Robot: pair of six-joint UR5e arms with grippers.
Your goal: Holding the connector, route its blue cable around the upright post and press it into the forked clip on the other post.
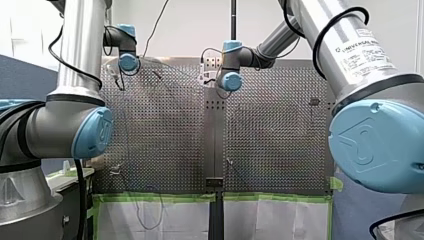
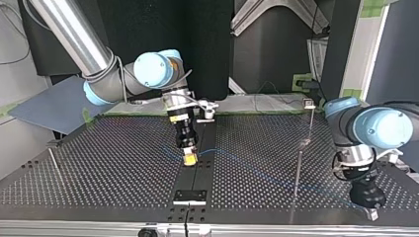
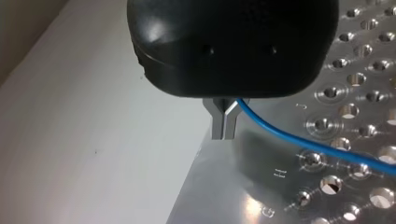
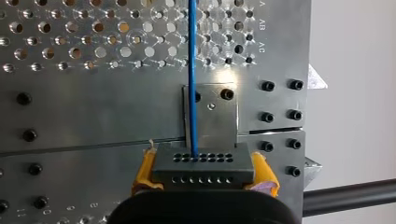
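Perforated table (image 4: 93, 107) — bare shiny metal; blue cable (image 4: 192, 70) smooth, glossy; connector (image 4: 201, 169) — matt grey.

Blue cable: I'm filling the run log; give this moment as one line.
right tool: shut on connector | blue cable: plugged into connector | left tool: shut on blue cable

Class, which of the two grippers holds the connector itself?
It is my right gripper: its yellow pads clamp the grey connector. By contrast, my left gripper pinches only the blue cable between its metal fingers.
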